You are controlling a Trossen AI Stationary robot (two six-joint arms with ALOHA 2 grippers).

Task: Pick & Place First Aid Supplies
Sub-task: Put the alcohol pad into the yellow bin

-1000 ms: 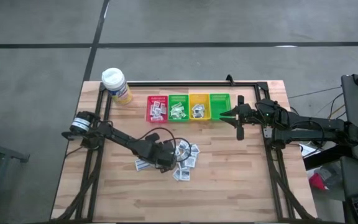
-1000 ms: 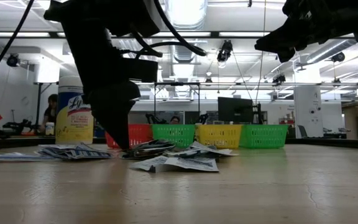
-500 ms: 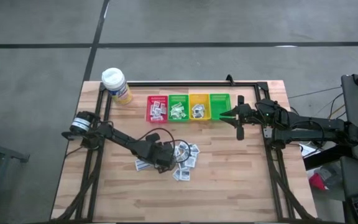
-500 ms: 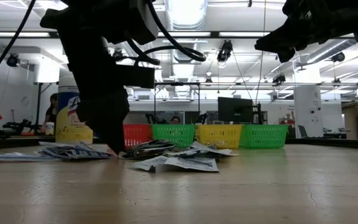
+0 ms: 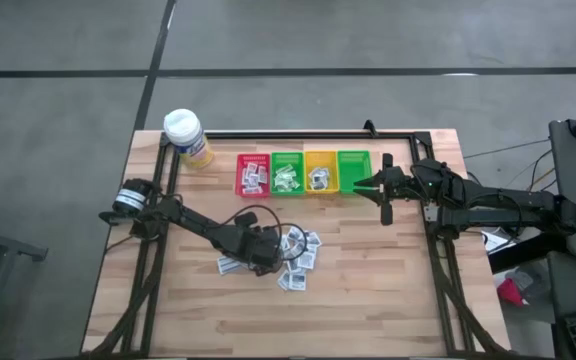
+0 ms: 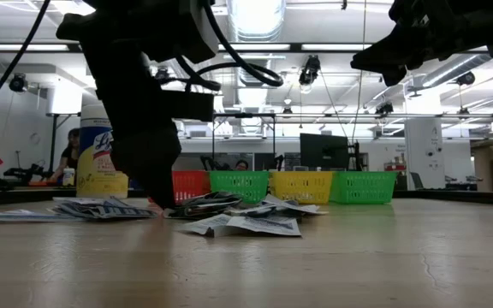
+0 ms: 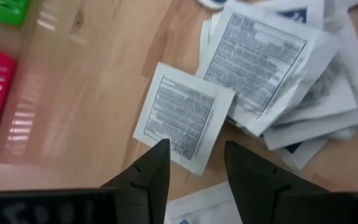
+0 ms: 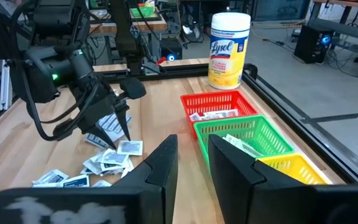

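Observation:
A pile of small white sachets (image 5: 298, 255) lies flat on the wooden table, near its middle. In the low view the sachets (image 6: 238, 218) spread left and right. My left gripper (image 5: 266, 264) is low over the pile's left side, fingers open and pointing down. In the left wrist view my left gripper (image 7: 196, 152) straddles the near corner of one grey-printed sachet (image 7: 182, 118), which lies beside the stacked ones. My right gripper (image 5: 383, 195) hovers high beside the rightmost green bin (image 5: 353, 168), open and holding nothing. My left gripper comes from above with open fingers on either side of the grey-printed sachet's corner (image 7: 191, 158). The sachet lies flat on the table. I cannot tell whether the fingertips touch it.
Four bins stand in a row at the far side: red (image 5: 253, 173), green (image 5: 287, 173), yellow (image 5: 319, 172) and green, the first three with sachets inside. A white-capped yellow bottle (image 5: 185, 135) stands at the far left corner. Bare wood lies near and right.
My left gripper has shifted a little toward the table's left, staying low over the pile. The sachets and my right arm have kept still.

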